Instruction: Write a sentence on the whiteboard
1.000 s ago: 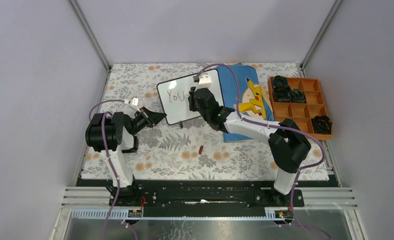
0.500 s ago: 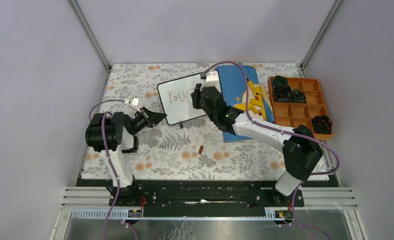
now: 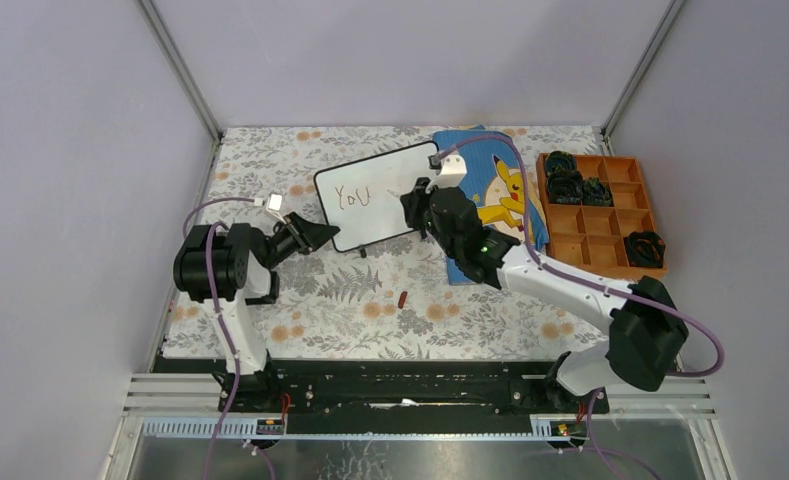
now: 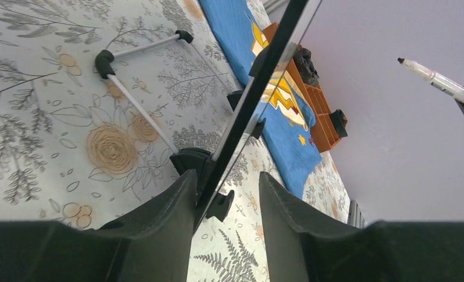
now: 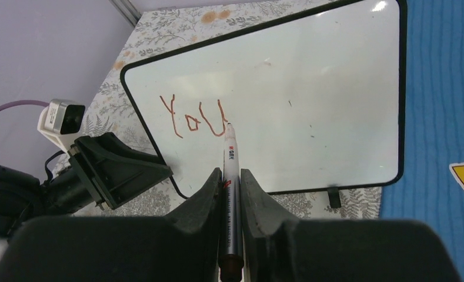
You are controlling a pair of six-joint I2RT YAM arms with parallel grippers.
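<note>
The whiteboard stands tilted on its small feet at the back middle. Red-brown letters "YOU" are on its left half, and show clearly in the right wrist view. My right gripper is shut on a white marker. The marker's tip points just right of the "U". In the left wrist view the marker hangs in the air, clear of the board. My left gripper is open, its jaws on either side of the board's lower left corner.
A blue cloth with a yellow cartoon figure lies right of the board, partly under it. An orange compartment tray with black items is at the far right. A small red-brown cap lies on the floral mat in front.
My right gripper has pulled the marker off the board and moved right. My left gripper has edged slightly toward the board's corner.
</note>
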